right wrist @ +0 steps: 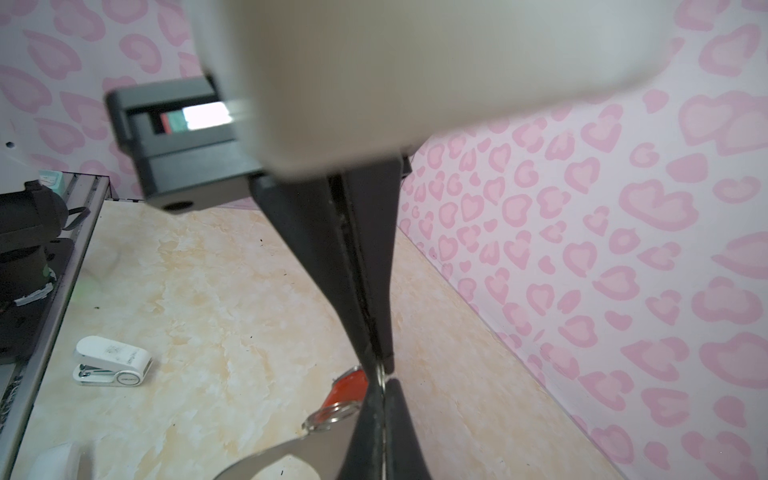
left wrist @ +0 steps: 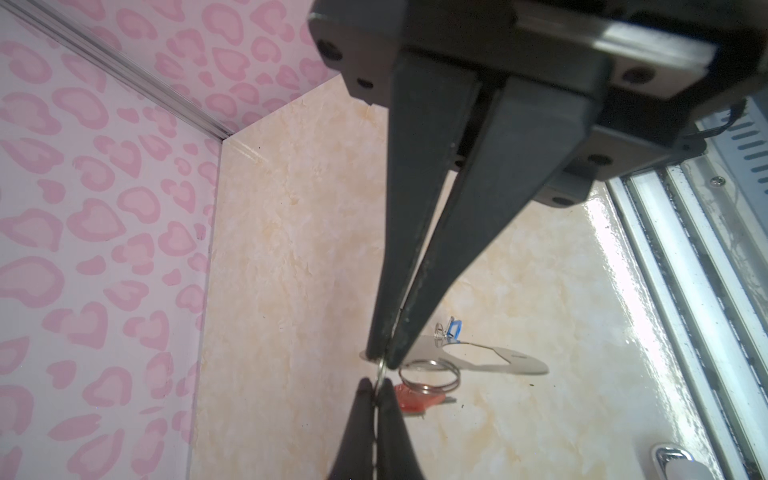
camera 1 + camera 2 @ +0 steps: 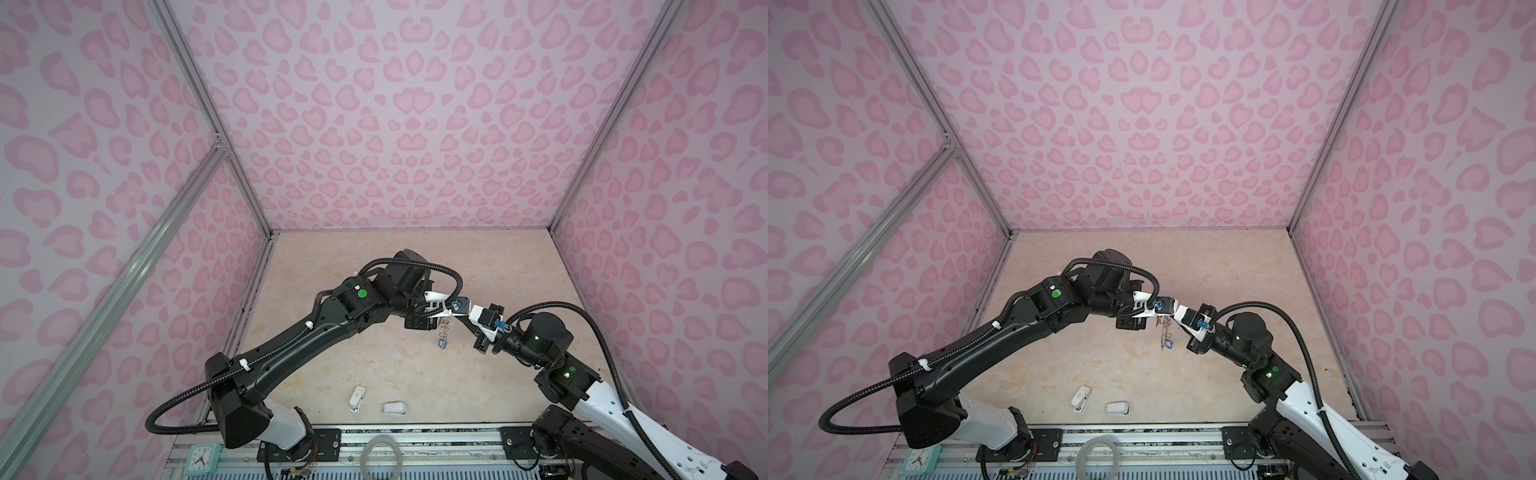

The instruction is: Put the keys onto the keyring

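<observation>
Midair, the keyring (image 2: 515, 359) hangs above desk (image 3: 374, 365) centre, left gripper (image 2: 384, 359) from 9 o'clock and right gripper (image 1: 380, 368) from 3 o'clock, both jaws clamped on its edge; blue key (image 3: 441, 344) dangles at 6 o'clock, red key (image 2: 409, 400) alongside.

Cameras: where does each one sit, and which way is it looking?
Both top views: high over the robot's base, looking down across the table; left arm and right arm show.
Left wrist: on its arm, looking along the shut left hand to the keyring.
Right wrist: on its arm, looking along the right hand.
Shared: both wrist views show the two hands tip to tip and the red key tag.
</observation>
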Motion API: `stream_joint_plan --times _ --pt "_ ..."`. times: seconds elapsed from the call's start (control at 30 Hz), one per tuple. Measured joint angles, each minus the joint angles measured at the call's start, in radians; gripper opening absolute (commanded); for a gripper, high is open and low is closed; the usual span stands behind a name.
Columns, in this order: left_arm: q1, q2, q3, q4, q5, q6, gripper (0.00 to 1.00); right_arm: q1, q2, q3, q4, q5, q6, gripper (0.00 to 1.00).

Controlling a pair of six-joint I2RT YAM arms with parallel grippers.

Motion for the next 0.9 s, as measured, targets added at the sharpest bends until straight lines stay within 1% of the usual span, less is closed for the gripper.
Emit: stream_joint_plan --times 0.07,0.2,0.23,0.3,0.33,0.57,0.9 --pt "0.006 -0.006 -0.009 0.001 0.014 0.0 0.03 0.0 -0.002 -0.002 0.001 -0.003 0.002 0.0" --pt "0.018 -0.017 -0.025 0.008 0.057 0.0 0.03 0.0 -0.016 -0.017 0.01 -0.012 0.007 0.0" --pt "0.019 -0.018 -0.027 0.01 0.065 0.0 0.03 -0.002 -0.02 -0.022 0.014 -0.015 0.008 0.02" --pt "0.023 -0.019 -0.029 0.014 0.084 0.0 0.03 -0.005 -0.033 -0.034 0.027 -0.018 0.015 0.12" --pt "0.024 -0.019 -0.031 0.017 0.092 0.0 0.03 -0.006 -0.04 -0.038 0.03 -0.018 0.017 0.14" --pt "0.024 -0.02 -0.034 0.029 0.129 0.0 0.03 -0.014 -0.085 -0.056 0.024 0.02 0.041 0.15" --pt "0.024 -0.02 -0.034 0.027 0.139 0.0 0.03 -0.015 -0.068 -0.05 0.024 -0.001 0.066 0.14"
